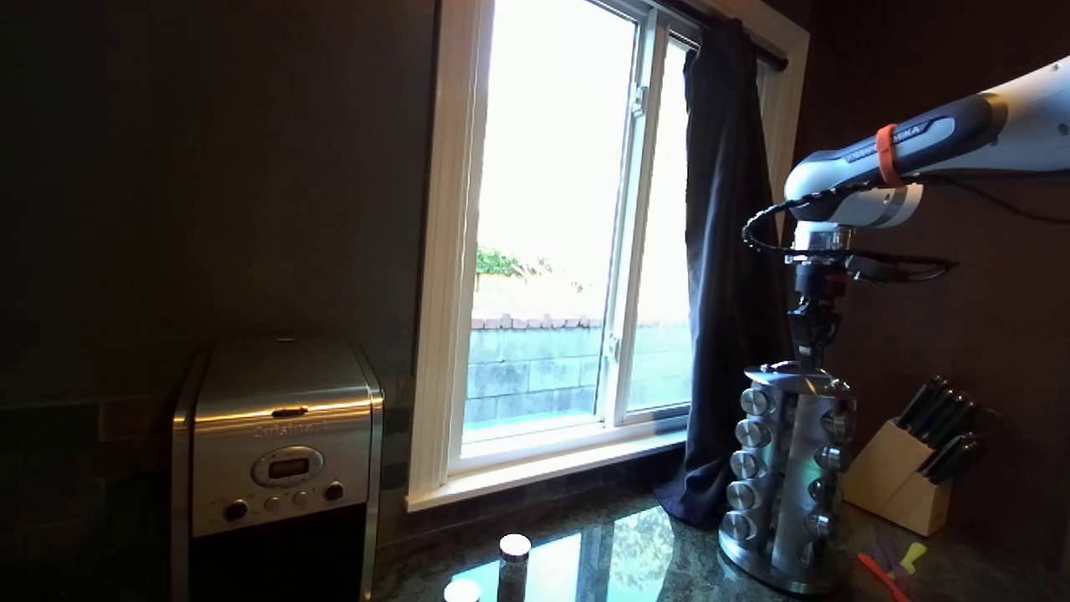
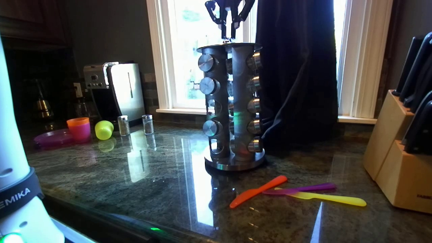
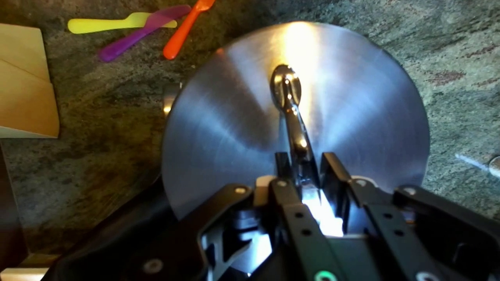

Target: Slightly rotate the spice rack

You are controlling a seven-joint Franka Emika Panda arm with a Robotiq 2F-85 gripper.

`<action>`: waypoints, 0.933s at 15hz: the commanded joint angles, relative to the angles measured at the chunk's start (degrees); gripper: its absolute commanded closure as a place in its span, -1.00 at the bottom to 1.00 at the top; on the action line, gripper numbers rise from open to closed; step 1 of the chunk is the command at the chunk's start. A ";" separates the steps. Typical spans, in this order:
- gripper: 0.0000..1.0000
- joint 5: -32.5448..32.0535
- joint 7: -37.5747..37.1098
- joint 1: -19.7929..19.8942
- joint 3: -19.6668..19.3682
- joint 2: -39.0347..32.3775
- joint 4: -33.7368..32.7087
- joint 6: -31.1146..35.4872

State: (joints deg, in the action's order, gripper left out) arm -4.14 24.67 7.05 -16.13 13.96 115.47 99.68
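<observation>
Because the spice rack [image 2: 240,104] stood upright on the countertop [image 2: 162,189], straight below the fingers [image 3: 334,168], its curved, polished handle [image 3: 299,134] looked the natural place to take hold. In the wrist view, that handle ran from near 12 o'clock on the rack's round top [image 3: 218,128] toward 6, where the fingers straddled it, one at its 9 o'clock side and one at its 3. They were set narrow, only slightly apart; whether both pressed on the metal I could not tell.

I judged the rack fairly heavy, stiff and tall, with its tiers of lidded jars [image 2: 210,86], and liable to tip if dragged sideways by the top. Turned about its own axis, it would likely have moved easily, provided the round base [image 2: 234,164] let it spin. The smooth handle could have slipped, so a firm, level pinch near its middle seemed wiser than a tug at one end. In an exterior view, the column [image 2: 224,101] toward 9 o'clock appeared to lack two jars, which might have left the load uneven; a small, slow twist suited that best. The plastic knives [image 2: 258,191] lay at 4 o'clock from the base, apart from it, and the knife block [image 2: 388,135] stood farther off at 3 o'clock.
</observation>
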 commanded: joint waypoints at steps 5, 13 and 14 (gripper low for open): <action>0.93 1.47 -6.36 1.30 0.98 -1.73 -1.04 -0.79; 0.91 2.32 -25.82 2.64 3.07 -1.97 -1.32 -1.64; 0.91 2.60 -28.42 2.95 3.16 -2.31 -1.78 -2.12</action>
State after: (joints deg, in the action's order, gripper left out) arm -3.52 3.32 8.48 -13.97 13.34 115.17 99.40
